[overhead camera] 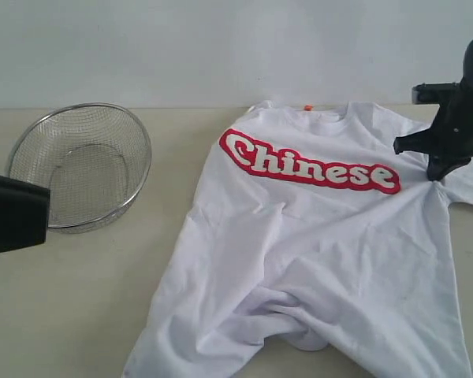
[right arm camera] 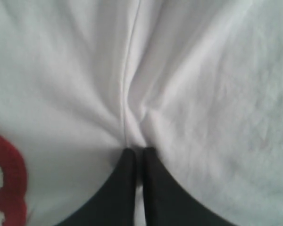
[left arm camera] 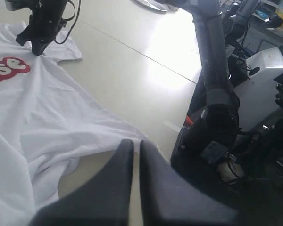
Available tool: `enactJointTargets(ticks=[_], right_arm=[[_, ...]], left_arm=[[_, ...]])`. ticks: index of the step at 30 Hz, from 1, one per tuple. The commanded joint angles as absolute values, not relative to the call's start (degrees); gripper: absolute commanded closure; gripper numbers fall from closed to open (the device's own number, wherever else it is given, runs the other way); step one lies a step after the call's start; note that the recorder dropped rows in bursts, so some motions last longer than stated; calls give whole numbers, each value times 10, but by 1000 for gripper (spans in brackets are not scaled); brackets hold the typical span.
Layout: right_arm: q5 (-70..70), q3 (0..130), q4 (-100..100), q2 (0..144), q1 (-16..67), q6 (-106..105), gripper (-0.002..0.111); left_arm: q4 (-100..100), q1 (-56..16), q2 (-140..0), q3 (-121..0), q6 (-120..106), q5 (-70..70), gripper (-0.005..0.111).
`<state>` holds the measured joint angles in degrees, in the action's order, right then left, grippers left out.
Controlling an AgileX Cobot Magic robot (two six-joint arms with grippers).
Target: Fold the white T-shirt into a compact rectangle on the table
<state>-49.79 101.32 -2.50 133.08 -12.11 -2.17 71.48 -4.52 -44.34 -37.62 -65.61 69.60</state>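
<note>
Views compared, near to far.

- **Exterior view:** alone takes in most of the white T-shirt (overhead camera: 315,252). It lies front up on the table (overhead camera: 79,315), rumpled hem nearest. The red band (overhead camera: 307,161) crosses the chest and the orange neck tag (overhead camera: 307,106) sits at the far collar. Only here is the wire-mesh basket (overhead camera: 83,165) seen, well apart from the shirt, on the side away from the right gripper (overhead camera: 440,175).
- **Left wrist view:** alone shows what stands past the table edge beyond the shirt: the right arm (left arm camera: 212,70), cables and grey equipment.
- **Right wrist view:** only shirt cloth and a scrap of red lettering.

Surface: pale beige, matte. A plain pale wall (overhead camera: 221,47) rises behind the collar.

Fingers:
- **Left gripper** (left arm camera: 137,143): clenched with nothing between. A thin slit of table shows, just off the shirt's hem.
- **Right gripper:** clenched on shirt cloth at the sleeve seam, just past the end of the red band. The fabric puckers toward the tips.
</note>
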Motion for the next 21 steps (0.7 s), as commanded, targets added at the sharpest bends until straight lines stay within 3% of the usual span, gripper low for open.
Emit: enactJointTargets(ticks=[1, 9, 15, 17, 21], right_arm=[[-553, 1071, -13, 1367, -131, -51, 108], [-566, 1115, 174, 1358, -131, -113, 108], [-597, 1105, 220, 1260, -117, -122, 108], [-589, 1020, 244, 1207, -104, -120, 108], [-439, 720, 254, 1025, -57, -122, 108]], left_arm=[[713, -47, -444, -374, -651, 700, 102], [713, -47, -444, -374, -645, 700, 102], [708, -47, -444, -374, -644, 700, 102], [702, -47, -444, -374, -644, 700, 102], [683, -47, -449, -374, -644, 699, 102]])
